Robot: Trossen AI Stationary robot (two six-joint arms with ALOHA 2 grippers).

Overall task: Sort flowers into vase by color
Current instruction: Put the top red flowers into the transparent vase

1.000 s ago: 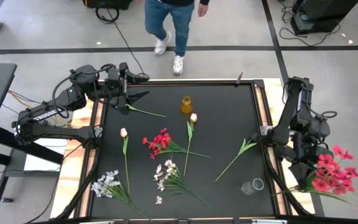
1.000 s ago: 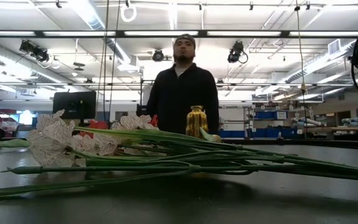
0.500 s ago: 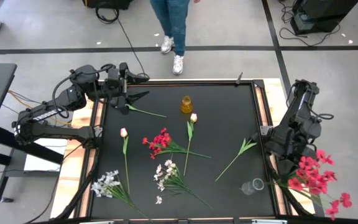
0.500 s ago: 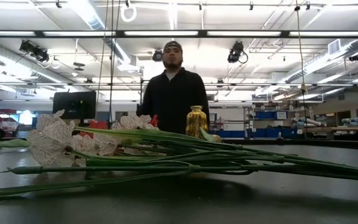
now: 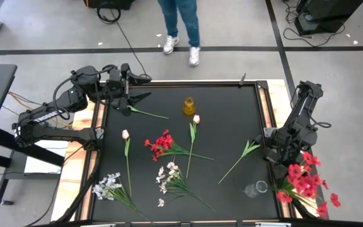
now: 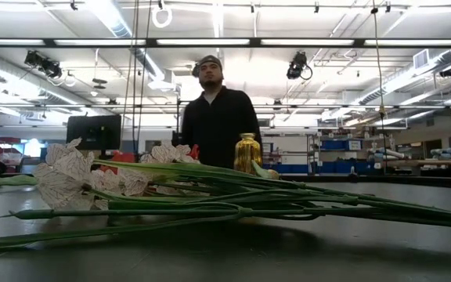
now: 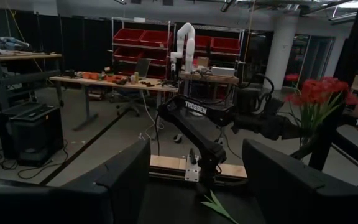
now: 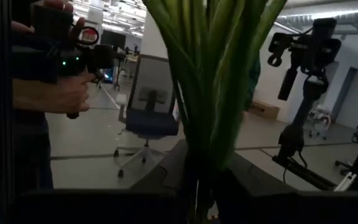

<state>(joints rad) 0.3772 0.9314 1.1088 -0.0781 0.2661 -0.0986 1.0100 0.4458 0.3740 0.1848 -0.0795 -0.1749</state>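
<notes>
- The right gripper is at the table's right edge, and its fingers are clamped on the green stems of a red flower bunch; the right wrist view shows those stems rising straight out from between the fingers.
- The red blossoms hang just beyond that gripper, out over the table's edge, and a clear glass vase stands just beside them on the black table.
- Judging by that, this is the carrying step: the bunch looks headed for the clear vase but is not in it yet.
- The left gripper waits at the far left corner of the table with its jaws spread apart and nothing between them; a loose green stem lies just in front of it.
- An amber vase stands farther out from the left gripper, along the back of the table, with no flower in it that I can see.
- Plenty left: a second red bunch lies mid-table, two pink tulips and lie either side of it, and two white sprays and lie toward the front.
- A leafy stem lies near the right gripper, on its table side.
- So no vase holds a flower yet, as far as I can see, and nearly all the sorting is ahead.
</notes>
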